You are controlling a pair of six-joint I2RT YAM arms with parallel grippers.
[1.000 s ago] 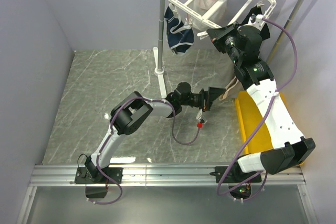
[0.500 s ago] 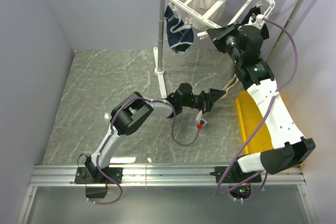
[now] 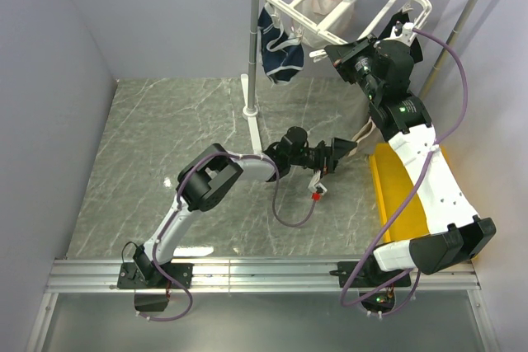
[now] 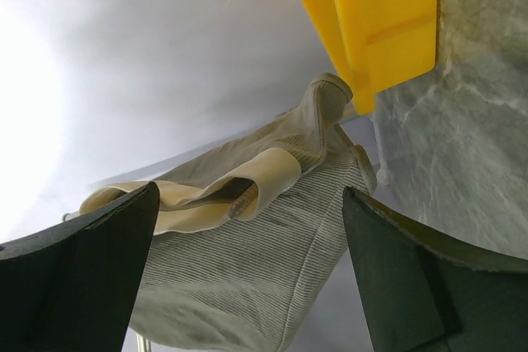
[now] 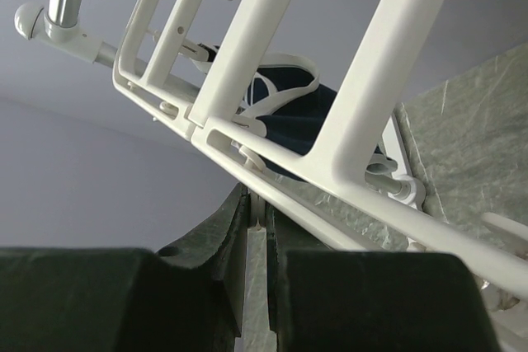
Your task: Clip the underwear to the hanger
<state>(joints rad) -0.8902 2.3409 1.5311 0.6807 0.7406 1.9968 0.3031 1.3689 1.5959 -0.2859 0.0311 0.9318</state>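
From above we see almost nothing of the underwear [image 4: 247, 195], because the right arm covers it. Only the left wrist view shows it well: it hangs just beside the yellow bin [image 4: 388, 14], in front of the left gripper [image 3: 343, 154], whose jaws stand wide apart and touch nothing. The right gripper [image 3: 332, 53] pinches a thin white clip [image 5: 257, 205] under the hanger [image 5: 252, 30]. We count one hanger, one underwear, one navy briefs [image 3: 280, 51] and one bin.
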